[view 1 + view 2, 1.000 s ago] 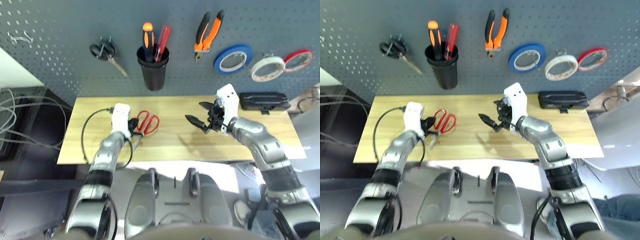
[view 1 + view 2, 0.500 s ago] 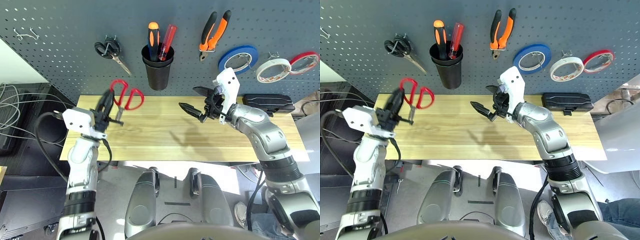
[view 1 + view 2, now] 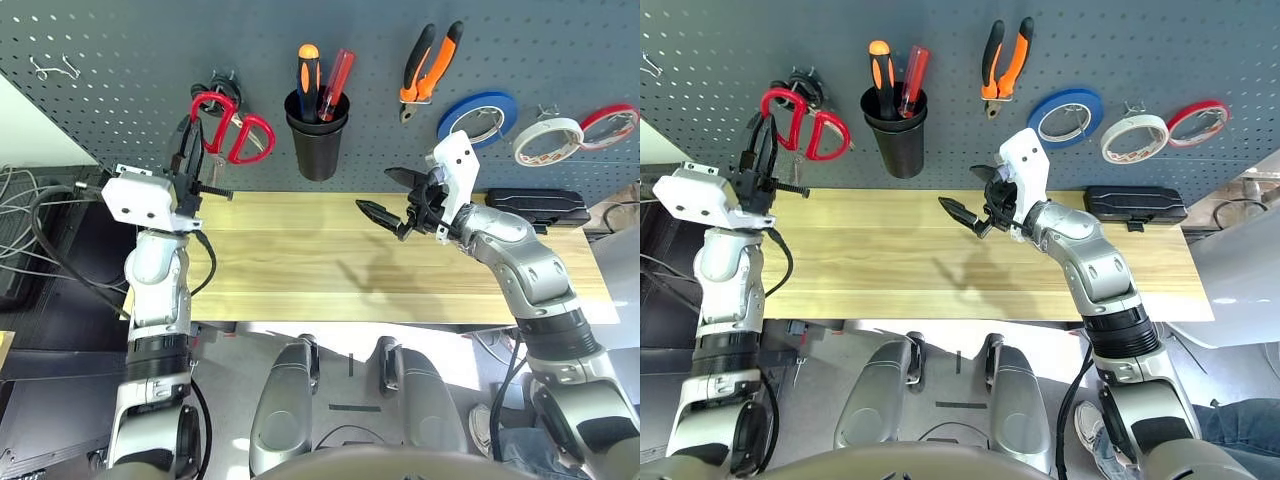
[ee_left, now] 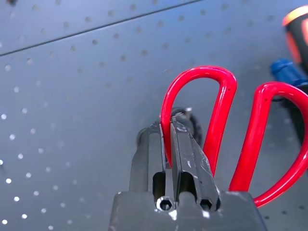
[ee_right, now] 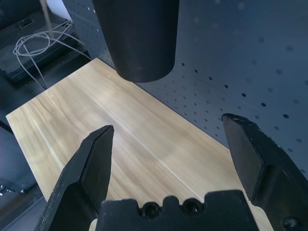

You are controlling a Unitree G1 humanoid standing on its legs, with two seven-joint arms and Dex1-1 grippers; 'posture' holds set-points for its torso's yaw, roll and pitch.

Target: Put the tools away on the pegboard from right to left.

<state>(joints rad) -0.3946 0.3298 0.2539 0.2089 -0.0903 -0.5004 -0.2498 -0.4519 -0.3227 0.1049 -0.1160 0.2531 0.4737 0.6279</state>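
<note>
My left gripper (image 4: 174, 126) is pressed together on one red loop of the scissors (image 3: 232, 132), holding them up against the pegboard (image 3: 120, 60) beside the black-handled pair. The grip is thin; I judge they could swivel or slip before a loop catches the hook. My right gripper (image 3: 390, 195) hangs spread wide and empty over the table (image 3: 300, 270).
</note>
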